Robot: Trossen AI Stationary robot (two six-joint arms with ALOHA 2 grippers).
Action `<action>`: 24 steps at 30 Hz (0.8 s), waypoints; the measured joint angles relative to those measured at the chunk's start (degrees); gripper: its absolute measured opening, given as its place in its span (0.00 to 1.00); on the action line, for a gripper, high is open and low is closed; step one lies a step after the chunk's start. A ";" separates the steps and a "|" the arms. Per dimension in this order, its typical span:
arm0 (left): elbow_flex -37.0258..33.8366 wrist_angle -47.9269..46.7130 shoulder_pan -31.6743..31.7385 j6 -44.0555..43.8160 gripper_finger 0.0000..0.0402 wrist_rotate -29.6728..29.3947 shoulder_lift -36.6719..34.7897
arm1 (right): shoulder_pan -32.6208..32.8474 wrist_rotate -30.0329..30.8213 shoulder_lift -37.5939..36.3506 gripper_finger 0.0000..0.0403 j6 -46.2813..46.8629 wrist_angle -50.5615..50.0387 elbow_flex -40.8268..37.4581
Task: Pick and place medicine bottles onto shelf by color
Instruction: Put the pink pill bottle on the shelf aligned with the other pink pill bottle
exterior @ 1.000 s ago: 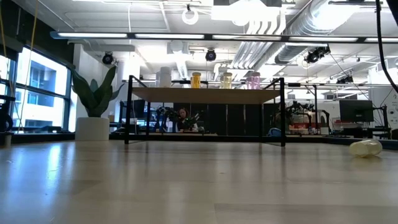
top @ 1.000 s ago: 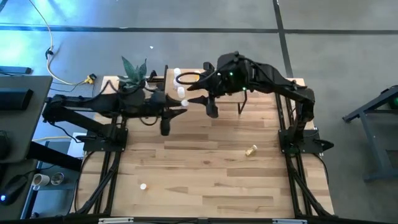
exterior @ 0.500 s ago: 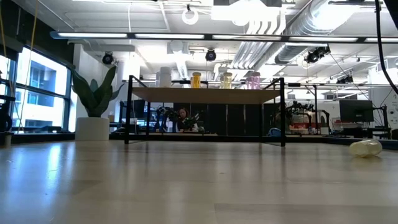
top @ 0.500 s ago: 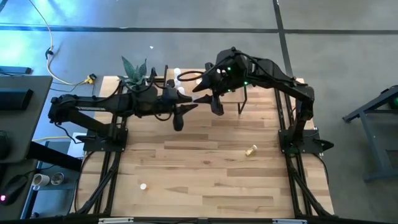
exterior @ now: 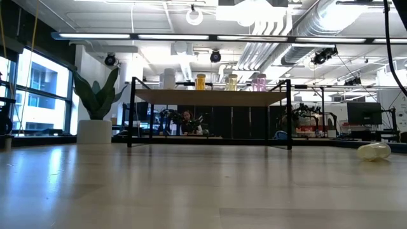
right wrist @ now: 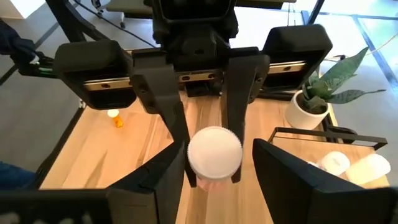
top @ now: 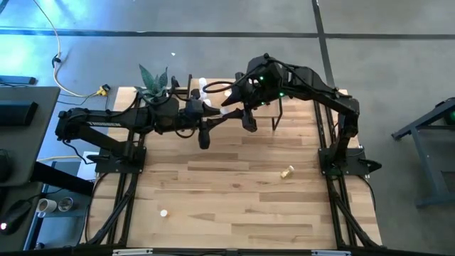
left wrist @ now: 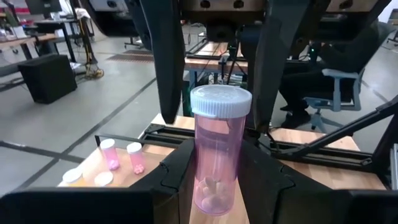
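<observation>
Pink and see-through, one medicine bottle [left wrist: 217, 149] with a ribbed white cap stands clamped in my left gripper [left wrist: 217, 186] beside the shelf [exterior: 210, 97] — right gripper [right wrist: 214, 163] spread around its cap. No label reads. I count two pink bottles [left wrist: 121, 155] on light wood, one orange bottle [top: 286, 171] on the tabletop [top: 234, 199].

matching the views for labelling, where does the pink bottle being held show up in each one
high view: not discernible, hidden where the left gripper meets the right gripper
low view: not in it
left wrist view: pink bottle upright at centre, in the left gripper
right wrist view: only its white cap shows, lower centre
shared landmark: potted plant
</observation>
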 joint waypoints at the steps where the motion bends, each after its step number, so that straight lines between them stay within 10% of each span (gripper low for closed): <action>1: 0.00 0.24 0.00 0.32 0.24 -0.04 0.00 | 0.00 -0.15 0.00 0.45 0.08 0.00 0.00; 24: 0.00 0.21 0.74 0.78 0.24 -0.11 0.46 | -0.02 -0.16 0.02 0.29 1.00 -0.11 0.00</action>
